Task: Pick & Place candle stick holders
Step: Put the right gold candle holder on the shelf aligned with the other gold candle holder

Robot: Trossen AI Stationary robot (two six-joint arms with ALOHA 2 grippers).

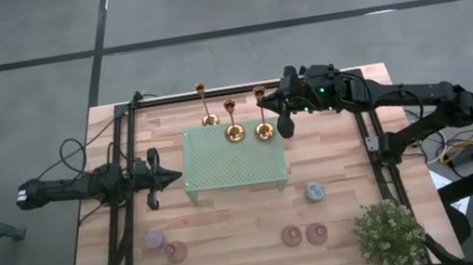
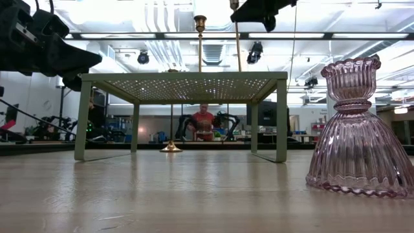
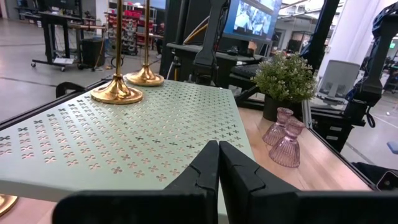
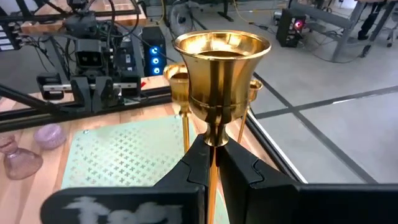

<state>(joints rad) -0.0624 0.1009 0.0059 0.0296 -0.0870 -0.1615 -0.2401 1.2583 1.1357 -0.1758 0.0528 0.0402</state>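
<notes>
Three gold candlesticks stand in a row at the far side of the table. The right candlestick (image 1: pixel 262 114) and the middle candlestick (image 1: pixel 233 120) both stand upright on the far edge of the green perforated stand (image 1: pixel 232 166), their round bases resting on its top, near each other but apart. The left candlestick (image 1: pixel 205 105) stands on the wooden table (image 1: pixel 233 232) itself, just beyond the stand's far left corner; in the low view its base shows under the stand, on the wood.

The right gripper (image 1: pixel 276 108) is at the right candlestick. In the right wrist view its two dark fingers (image 4: pixel 193 165) pinch the thin stem just under the flared top cup (image 4: pixel 221 59), closed tight on it with the stem between them.

The left gripper (image 1: pixel 166 174) waits just beside the stand's left edge, at about the height of its top. In the left wrist view its fingers (image 3: pixel 208 168) are pressed together with nothing between them, pointing across the stand's top.

On the near part of the table stand small squat glass pieces: a lavender one (image 1: pixel 155 239) and a pink one (image 1: pixel 176 251) at the left, two pink ones (image 1: pixel 303 233) near the middle, a blue one (image 1: pixel 315 192) just off the stand's near right corner. A potted plant (image 1: pixel 389 235) sits at the near right corner.
</notes>
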